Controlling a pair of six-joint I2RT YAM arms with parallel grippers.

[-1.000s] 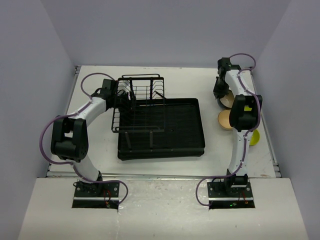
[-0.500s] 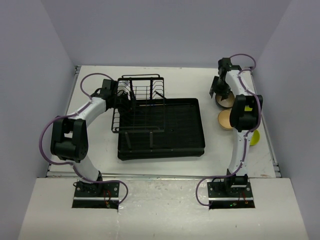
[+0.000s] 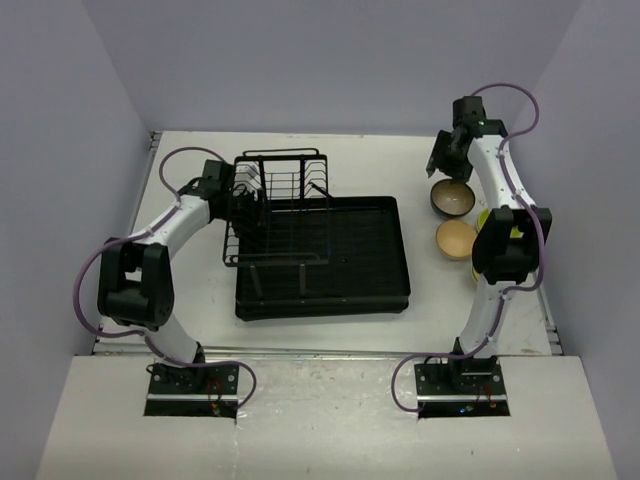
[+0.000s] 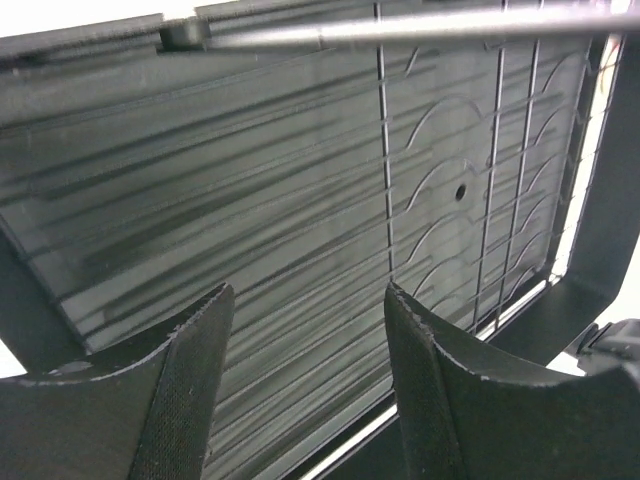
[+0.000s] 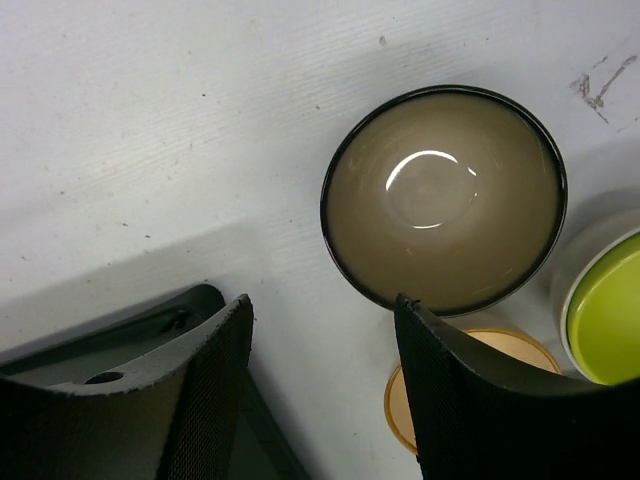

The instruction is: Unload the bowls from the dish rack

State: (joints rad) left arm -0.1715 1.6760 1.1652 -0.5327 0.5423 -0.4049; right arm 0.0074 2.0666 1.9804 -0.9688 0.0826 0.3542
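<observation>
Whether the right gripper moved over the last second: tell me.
Yes. The right gripper has let go of the dark-rimmed beige bowl and risen, mostly straight up.

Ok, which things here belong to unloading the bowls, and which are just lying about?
Job in hand:
black wire dish rack with its wide black ribbed tray
dark-rimmed glossy beige bowl
round tan bowl
lime-green round bowl

Not the job:
white tabletop
purple arm cables
</observation>
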